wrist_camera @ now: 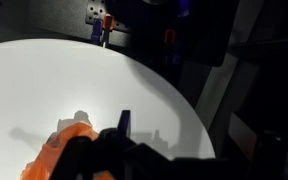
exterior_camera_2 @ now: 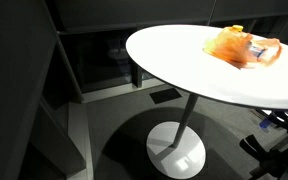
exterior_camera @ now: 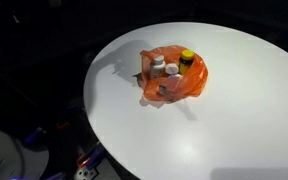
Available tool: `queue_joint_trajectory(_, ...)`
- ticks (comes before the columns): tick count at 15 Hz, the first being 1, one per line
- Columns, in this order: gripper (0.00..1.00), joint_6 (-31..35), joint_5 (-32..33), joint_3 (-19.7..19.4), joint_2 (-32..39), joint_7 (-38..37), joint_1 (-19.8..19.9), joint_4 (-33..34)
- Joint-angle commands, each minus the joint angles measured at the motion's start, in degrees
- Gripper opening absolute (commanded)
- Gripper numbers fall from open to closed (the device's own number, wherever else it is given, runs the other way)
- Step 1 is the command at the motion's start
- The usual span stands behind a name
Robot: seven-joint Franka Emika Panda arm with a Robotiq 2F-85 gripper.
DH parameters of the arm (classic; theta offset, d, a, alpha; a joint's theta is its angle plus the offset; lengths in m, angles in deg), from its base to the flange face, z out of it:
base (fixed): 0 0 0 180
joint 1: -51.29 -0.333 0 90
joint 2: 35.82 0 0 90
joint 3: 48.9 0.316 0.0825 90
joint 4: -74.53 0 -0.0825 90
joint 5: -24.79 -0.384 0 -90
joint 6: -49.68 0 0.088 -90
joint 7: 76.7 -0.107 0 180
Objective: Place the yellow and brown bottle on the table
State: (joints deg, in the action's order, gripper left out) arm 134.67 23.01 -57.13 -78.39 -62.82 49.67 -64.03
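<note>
While the gripper (wrist_camera: 112, 150) is only a dark mass in the wrist view, its jaws' spacing cannot be told. Beyond it, the yellow and brown bottle (exterior_camera: 187, 60) stands upright at one o'clock in the orange bag (exterior_camera: 174, 84), beside white-capped bottles (exterior_camera: 158, 63). It looks best to descend vertically, grip below the cap, and lift clear before moving to bare table (exterior_camera: 244, 110).

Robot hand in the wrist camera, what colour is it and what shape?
The gripper looks black and chunky. One slim dark finger pokes up from it, and its edge looks faintly blue. The picture is too dark to show any markings or cables.
</note>
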Motion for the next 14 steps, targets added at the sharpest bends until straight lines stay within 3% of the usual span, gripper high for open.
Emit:
queue_joint_trajectory(1,1.0,-0.11,-0.25,0.45,0.09,0.31,0.6,0.11)
queue_joint_trajectory(8,1.0,-0.11,-0.25,0.44,0.03,0.31,0.6,0.11)
queue_joint_trajectory(14,1.0,4.17,2.93,0.41,5.24,-0.1,1.7,5.02)
